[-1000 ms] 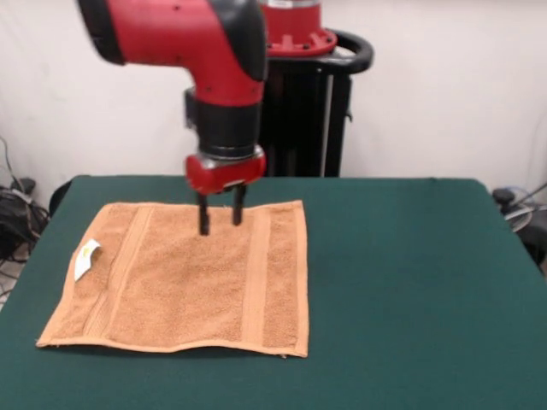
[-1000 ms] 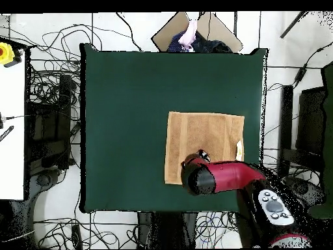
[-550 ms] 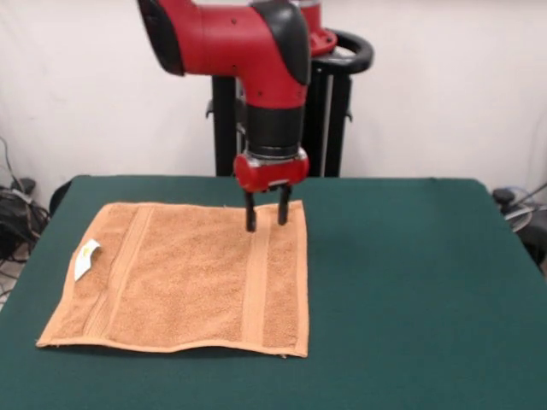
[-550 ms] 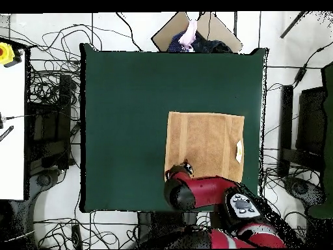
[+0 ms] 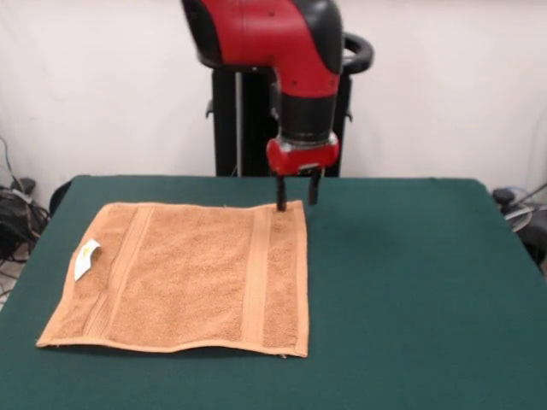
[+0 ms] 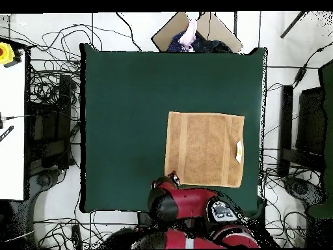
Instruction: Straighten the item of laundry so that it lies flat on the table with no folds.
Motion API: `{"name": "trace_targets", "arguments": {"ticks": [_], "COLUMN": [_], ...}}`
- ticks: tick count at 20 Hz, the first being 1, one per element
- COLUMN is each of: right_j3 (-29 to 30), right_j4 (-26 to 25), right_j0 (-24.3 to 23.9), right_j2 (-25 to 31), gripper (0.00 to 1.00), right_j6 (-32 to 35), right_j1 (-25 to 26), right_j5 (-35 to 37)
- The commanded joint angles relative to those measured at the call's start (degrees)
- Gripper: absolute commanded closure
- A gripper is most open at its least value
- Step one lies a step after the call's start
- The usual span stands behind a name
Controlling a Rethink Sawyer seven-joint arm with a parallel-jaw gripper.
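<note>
The hand [image 5: 297, 203] is hovering spread and empty at the towel's [image 5: 184, 278] far corner; the towel is lying flat on the green desk [image 5: 410, 290]; a low sweep could be snagging that corner and folding it; overhead, the fingertips are peeking past the arm, and all four edges are showing straight.

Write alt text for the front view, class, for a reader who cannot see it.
An orange-tan towel lies spread flat on a dark green table, a small white tag at its left edge. A red and black robot arm reaches down from above, its open gripper at the towel's far right corner, holding nothing.
</note>
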Motion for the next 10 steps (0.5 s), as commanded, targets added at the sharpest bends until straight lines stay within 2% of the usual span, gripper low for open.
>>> {"name": "trace_targets", "arguments": {"ticks": [1, 7, 10], "right_j3": [5.94, 8.19, 9.0], "right_j4": [7.63, 9.85, 11.27], "right_j0": [2.41, 5.8, 7.34], "right_j2": [-0.24, -0.23, -0.42], "gripper": [0.0, 0.0, 0.0], "right_j6": [14.58, 16.6, 16.45], "right_j1": [-10.08, -7.96, -8.35], "right_j5": [8.61, 2.04, 2.76]}}
